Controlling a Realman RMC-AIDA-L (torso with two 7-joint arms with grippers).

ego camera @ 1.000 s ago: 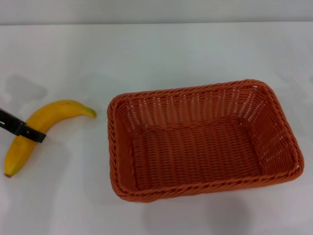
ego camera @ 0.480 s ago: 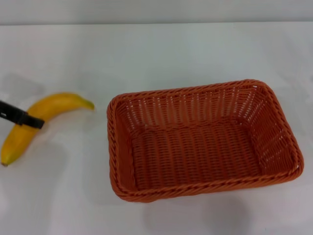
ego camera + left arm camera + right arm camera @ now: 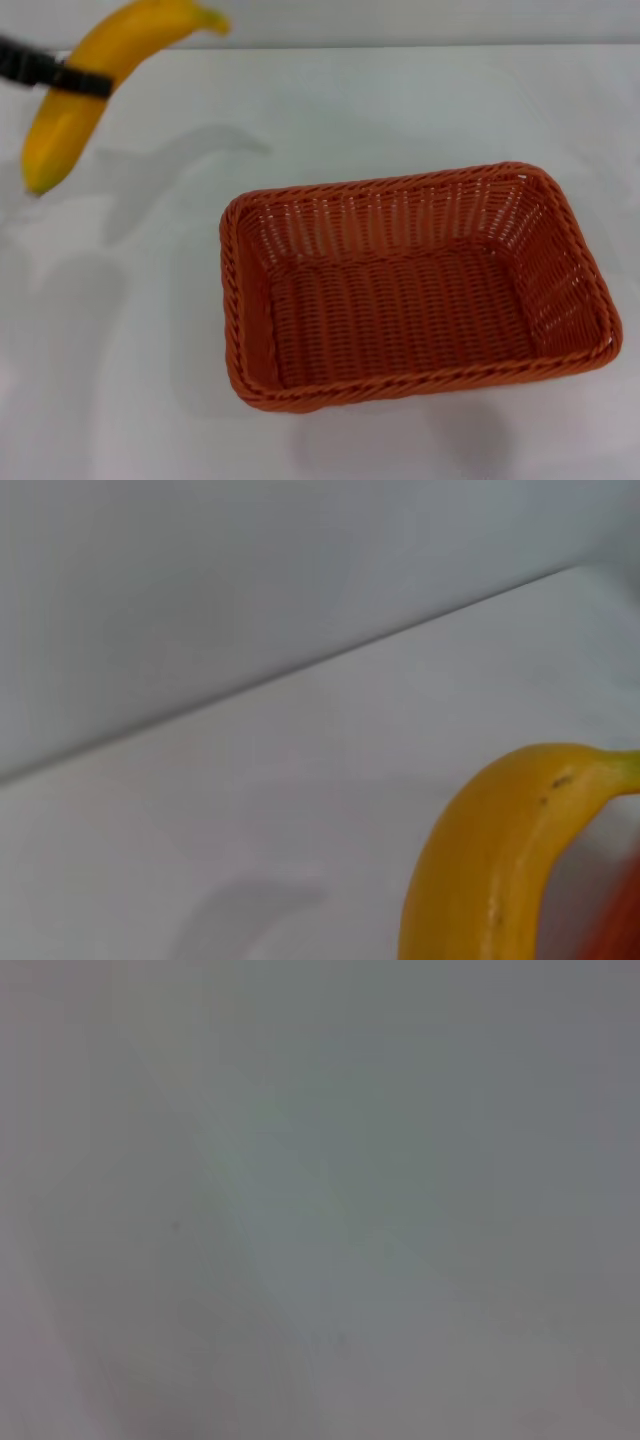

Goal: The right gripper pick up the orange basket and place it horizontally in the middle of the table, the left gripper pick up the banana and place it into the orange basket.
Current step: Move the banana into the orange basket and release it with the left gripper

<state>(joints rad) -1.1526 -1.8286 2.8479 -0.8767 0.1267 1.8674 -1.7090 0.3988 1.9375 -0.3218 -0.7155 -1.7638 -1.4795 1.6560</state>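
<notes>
The yellow banana (image 3: 85, 85) hangs in the air at the upper left of the head view, well above the white table (image 3: 400, 110). My left gripper (image 3: 70, 78) is shut on the banana, a thin black finger crossing its middle. The left wrist view shows the banana (image 3: 490, 860) close up, with an orange sliver of the basket at the edge. The orange basket (image 3: 415, 285) lies lengthwise across the table's middle, empty, to the right of and below the banana. The right gripper is out of view; its wrist view shows only blank grey-white surface.
The banana's shadow (image 3: 170, 165) falls on the table left of the basket. A pale wall (image 3: 400, 20) runs behind the table's far edge.
The left gripper has lifted the banana off the table, from the left middle to the upper left, and slightly towards the right. The basket has not moved.
</notes>
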